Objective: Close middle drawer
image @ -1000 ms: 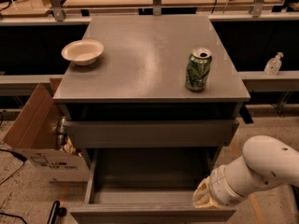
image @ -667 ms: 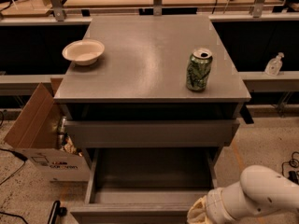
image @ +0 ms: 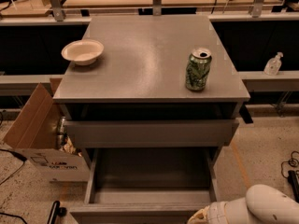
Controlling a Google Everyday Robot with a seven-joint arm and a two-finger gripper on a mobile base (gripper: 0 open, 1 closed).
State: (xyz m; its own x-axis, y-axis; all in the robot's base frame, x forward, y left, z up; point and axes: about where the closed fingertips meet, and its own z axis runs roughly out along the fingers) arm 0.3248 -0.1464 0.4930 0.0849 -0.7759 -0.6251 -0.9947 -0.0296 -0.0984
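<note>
The middle drawer (image: 152,171) stands pulled far out from the grey cabinet (image: 149,55), with its shallow grey inside bare and its front panel (image: 126,213) at the bottom edge of the camera view. Above it, another grey drawer front (image: 149,133) sticks out a little under the cabinet top. My white arm (image: 254,209) comes in from the bottom right. My gripper (image: 198,217) is at the right end of the middle drawer's front panel, mostly cut off by the bottom edge.
A white bowl (image: 82,51) and a green can (image: 198,69) stand on the cabinet top. An open cardboard box (image: 35,134) sits on the floor to the left. A sanitizer bottle (image: 273,63) stands on a ledge to the right. Cables (image: 292,164) lie on the floor.
My arm and gripper have dropped lower and moved left, from beside the drawer's right wall to its front panel. The drawer has not visibly moved.
</note>
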